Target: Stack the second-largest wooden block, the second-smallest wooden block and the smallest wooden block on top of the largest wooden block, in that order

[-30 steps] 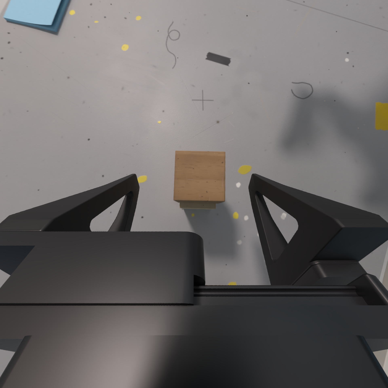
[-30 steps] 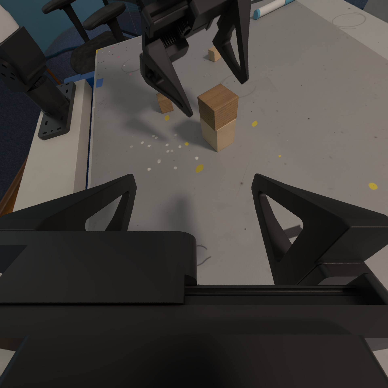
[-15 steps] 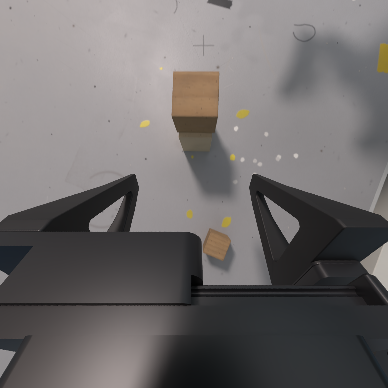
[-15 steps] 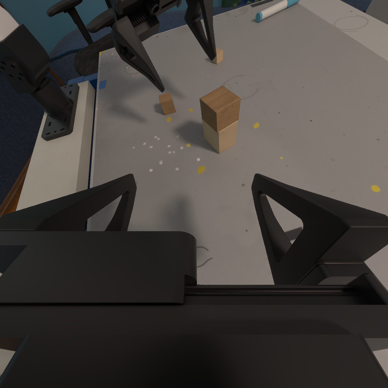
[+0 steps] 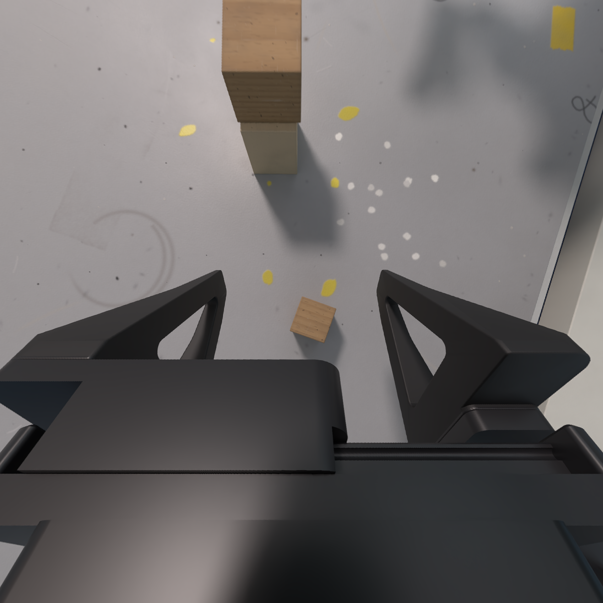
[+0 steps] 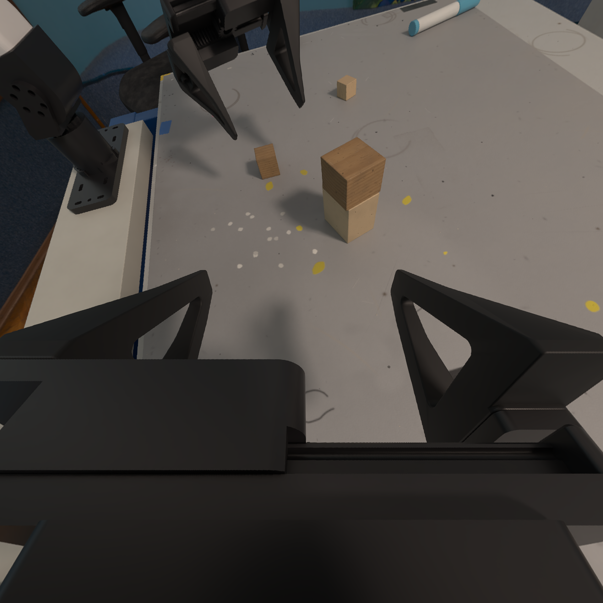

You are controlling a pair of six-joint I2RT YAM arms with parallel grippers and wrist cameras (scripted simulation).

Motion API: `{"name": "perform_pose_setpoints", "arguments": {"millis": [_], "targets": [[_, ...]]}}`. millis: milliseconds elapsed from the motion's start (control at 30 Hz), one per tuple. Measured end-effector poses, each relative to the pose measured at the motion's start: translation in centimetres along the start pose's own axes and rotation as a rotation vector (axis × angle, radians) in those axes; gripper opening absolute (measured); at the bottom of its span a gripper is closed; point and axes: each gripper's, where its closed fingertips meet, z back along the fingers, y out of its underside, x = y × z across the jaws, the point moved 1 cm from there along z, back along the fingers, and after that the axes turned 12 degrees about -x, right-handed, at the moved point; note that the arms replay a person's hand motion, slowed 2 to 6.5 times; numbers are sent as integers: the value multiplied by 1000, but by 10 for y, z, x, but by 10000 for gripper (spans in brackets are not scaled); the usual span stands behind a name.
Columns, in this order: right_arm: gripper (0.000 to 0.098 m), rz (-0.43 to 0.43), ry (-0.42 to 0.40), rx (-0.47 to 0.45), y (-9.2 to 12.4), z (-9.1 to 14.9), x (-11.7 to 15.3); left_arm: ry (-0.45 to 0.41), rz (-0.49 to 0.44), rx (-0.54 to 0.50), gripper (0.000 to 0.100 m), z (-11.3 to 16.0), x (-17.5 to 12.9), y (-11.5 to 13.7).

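A brown wooden block point(image 6: 353, 171) stands on a pale wooden block point(image 6: 350, 217) as a two-high stack on the grey table; the stack also shows in the left wrist view point(image 5: 262, 58). A smaller brown block point(image 5: 313, 319) lies on the table just beyond and between my left gripper's point(image 5: 301, 277) open fingers; it also shows in the right wrist view point(image 6: 267, 161). The smallest pale block point(image 6: 346, 87) sits farther back. My left gripper point(image 6: 267, 122) hangs open above the small brown block. My right gripper point(image 6: 300, 277) is open and empty, near the stack's front.
A white marker with blue ends point(image 6: 440, 16) lies at the table's far right. The left arm's base point(image 6: 88, 169) stands on a white ledge at the left. The table edge point(image 5: 567, 208) runs along the right in the left wrist view. Yellow tape point(image 5: 562, 27) sticks there too.
My left gripper has drawn back from above the stack toward the small brown block, which now lies between its fingers. The right gripper has moved slightly.
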Motion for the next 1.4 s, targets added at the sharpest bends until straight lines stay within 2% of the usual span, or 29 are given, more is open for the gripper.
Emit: {"name": "perform_pose_setpoints", "arguments": {"millis": [200,600,1400], "targets": [[940,16,-11,-2,-2,-2,4,35,-11,31,733,-2,-4,13],[940,52,-27,12,-2,-5,10,98,-51,167,645,-8,-9,36],[940,67,-47,27,4,-9,12,141,-249,514,516,-1,-6,35]]}}
